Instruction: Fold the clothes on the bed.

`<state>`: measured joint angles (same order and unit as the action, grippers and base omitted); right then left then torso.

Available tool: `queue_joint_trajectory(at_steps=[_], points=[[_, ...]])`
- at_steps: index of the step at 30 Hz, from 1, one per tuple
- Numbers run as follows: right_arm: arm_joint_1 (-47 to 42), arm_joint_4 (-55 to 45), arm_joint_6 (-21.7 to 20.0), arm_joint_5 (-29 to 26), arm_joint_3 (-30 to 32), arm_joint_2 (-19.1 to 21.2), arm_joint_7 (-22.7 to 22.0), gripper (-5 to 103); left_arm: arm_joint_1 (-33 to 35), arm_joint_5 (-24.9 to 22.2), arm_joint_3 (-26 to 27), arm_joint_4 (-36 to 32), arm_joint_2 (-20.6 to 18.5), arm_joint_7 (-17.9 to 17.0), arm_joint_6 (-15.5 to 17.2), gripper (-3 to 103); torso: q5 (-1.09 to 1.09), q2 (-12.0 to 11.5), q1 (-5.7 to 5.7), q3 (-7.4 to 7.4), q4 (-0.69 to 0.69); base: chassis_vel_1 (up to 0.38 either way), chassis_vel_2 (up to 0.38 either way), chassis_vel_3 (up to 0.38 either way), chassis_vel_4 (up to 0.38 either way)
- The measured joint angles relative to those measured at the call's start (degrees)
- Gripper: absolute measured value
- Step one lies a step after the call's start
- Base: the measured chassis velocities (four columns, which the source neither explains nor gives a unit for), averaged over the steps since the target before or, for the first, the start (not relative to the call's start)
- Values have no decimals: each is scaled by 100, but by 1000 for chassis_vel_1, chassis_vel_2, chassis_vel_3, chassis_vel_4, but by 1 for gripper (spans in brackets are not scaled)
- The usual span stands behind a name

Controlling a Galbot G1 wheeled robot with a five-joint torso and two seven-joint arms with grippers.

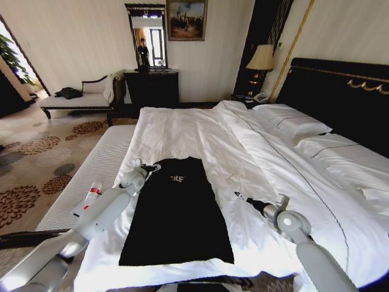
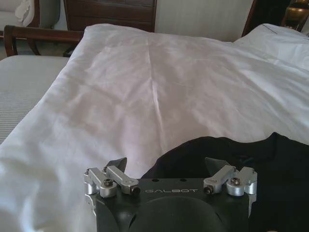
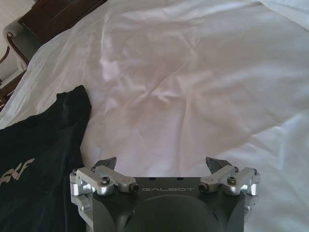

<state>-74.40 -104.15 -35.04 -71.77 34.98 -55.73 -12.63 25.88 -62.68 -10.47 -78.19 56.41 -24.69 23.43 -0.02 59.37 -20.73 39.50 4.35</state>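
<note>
Black T-shirt (image 1: 177, 213) lies flat on the white duvet (image 1: 200, 137) near the foot of the bed (image 1: 316, 182), collar end toward the far side, white lettering (image 1: 177, 179) just below the collar. Its long sides look folded in, giving a narrow dark panel with straight edges. Bare duvet spreads wide on the shirt's right and beyond the collar; on its left only a narrow strip of duvet remains before the bed's edge and the white ribbed bench (image 1: 91, 182) beside it.

Left pincer (image 1: 144, 166) reaches in from the bed's left edge, arm stretched low over the duvet, fingertips at the shirt's upper left corner by the collar. In the left wrist view its fingers (image 2: 117, 164) stand well apart over the shirt's edge (image 2: 231, 150).

Right pincer (image 1: 238, 196) hovers over bare duvet, apart from the shirt's right edge, arm angled in from the near right. Its fingers (image 3: 105, 163) are spread wide, holding nothing.
</note>
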Motion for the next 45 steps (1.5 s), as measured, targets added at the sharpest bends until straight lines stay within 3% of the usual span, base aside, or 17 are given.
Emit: queue_joint_trajectory(at_steps=[4,5,8,11,13,14,18,20,21,22,24,37,45], points=[[-2,0,-2,-21,22,30,0,100,-148,-86,-73,312,135,-63,178,80,0,0,0,0,0,0,0,0,0],[-1,2,-4,-51,51,53,0,100,-187,-83,-102,455,192,-94,247,69,-1,0,0,0,-2,0,0,0,0],[-1,18,-6,-81,86,86,0,100,-209,-67,-137,567,247,-144,313,63,-1,0,0,0,-3,0,0,0,0],[-4,56,-7,-108,122,127,7,100,-265,-17,-162,759,343,-204,343,46,-1,0,0,0,-2,0,0,0,0],[-5,66,-8,-111,124,131,9,100,-293,8,-163,824,377,-203,338,46,0,0,1,0,-2,0,0,0,0],[-5,70,-8,-112,124,134,9,100,-315,34,-163,871,401,-203,331,41,0,0,1,0,-1,0,0,0,0],[-16,78,-10,-112,125,132,11,100,-441,269,-180,1078,479,-94,244,24,0,0,1,0,-2,0,0,0,0],[-21,79,-10,-111,125,129,11,100,-468,315,-182,1121,488,-70,233,24,-1,0,1,0,-2,0,0,0,0],[-31,88,-10,-106,124,121,13,100,-545,416,-194,1233,508,-6,222,14,-1,0,1,0,-2,0,0,0,0],[-38,93,-10,-101,124,117,15,100,-614,488,-220,1329,515,49,215,14,-1,0,1,0,-1,0,0,0,0],[-45,102,-10,-93,123,109,19,100,-745,600,-295,1501,532,137,201,4,-1,0,1,0,-1,0,0,0,0],[-95,122,-8,-69,120,97,45,100,-1119,1306,-540,2455,715,655,-25,3,-1,0,1,-1,-1,0,0,0,0],[-71,151,7,-50,97,89,59,100,-1108,1436,-506,2406,745,751,-360,0,0,0,1,0,-2,0,0,0,0]])
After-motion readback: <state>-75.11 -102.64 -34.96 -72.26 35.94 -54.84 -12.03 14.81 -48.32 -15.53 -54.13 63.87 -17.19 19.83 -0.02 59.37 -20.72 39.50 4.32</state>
